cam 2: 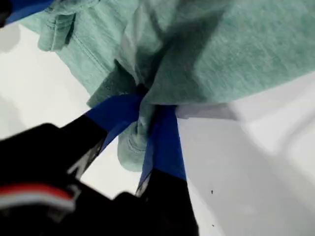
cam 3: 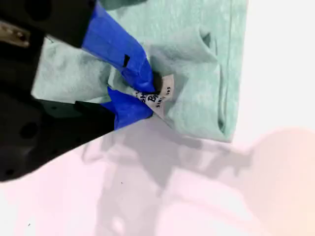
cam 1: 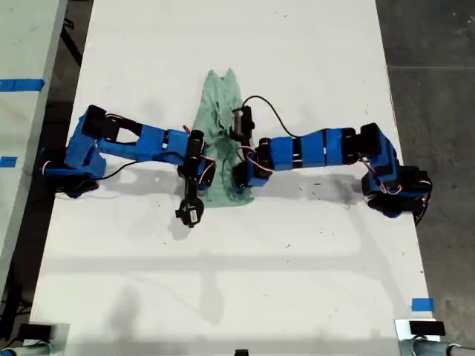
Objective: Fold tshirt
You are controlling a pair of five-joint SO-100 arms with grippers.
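The tshirt (cam 1: 223, 111) is a pale mint-green cloth, bunched into a narrow strip in the middle of the white table (cam 1: 260, 282). Two blue arms reach in from the exterior view's left (cam 1: 148, 141) and right (cam 1: 312, 148) and meet at its near end; I cannot tell which is first. My first gripper (cam 2: 147, 105) is shut on a gathered fold of the tshirt (cam 2: 206, 49) near a hem, just above the table. My second gripper (cam 3: 142, 91) is shut on the tshirt (cam 3: 197, 59) at its small white tag (cam 3: 161, 94).
A second pale table with blue tape (cam 1: 22, 84) runs along the exterior view's left edge. Dark floor lies beyond the table's right edge in that view. A blue tape mark (cam 1: 421, 304) sits near the front right corner of the exterior view.
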